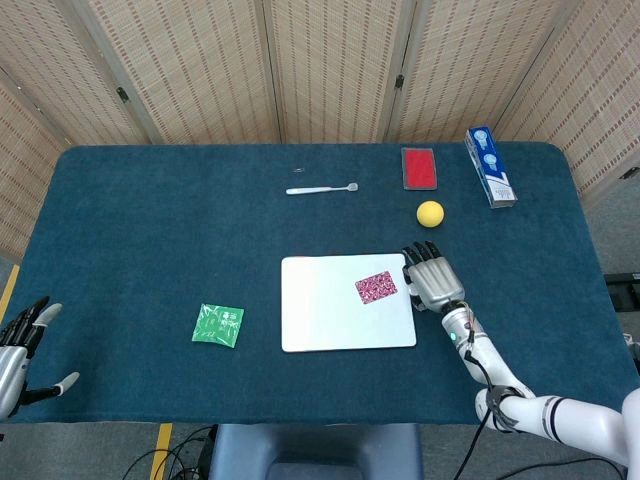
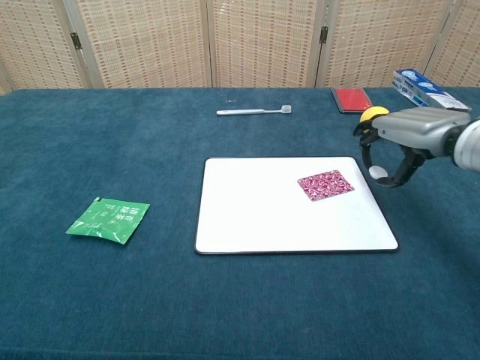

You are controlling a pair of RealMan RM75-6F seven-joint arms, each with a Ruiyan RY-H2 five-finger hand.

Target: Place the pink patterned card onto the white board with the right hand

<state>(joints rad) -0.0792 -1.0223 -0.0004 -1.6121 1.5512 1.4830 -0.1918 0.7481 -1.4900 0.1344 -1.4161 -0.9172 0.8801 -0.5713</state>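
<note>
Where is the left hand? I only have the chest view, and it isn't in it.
Observer: In the head view the left hand sits off the table's near left corner, fingers apart and holding nothing.
Operator: The right hand covers most of the yellow ball for me. Are they touching?
Observer: No. From above, the yellow ball lies apart from the right hand, farther across the table.
Operator: Where is that hand relative to the board?
Observer: From above it lies along the white board's right edge by the far corner, apart from the pink patterned card.
</note>
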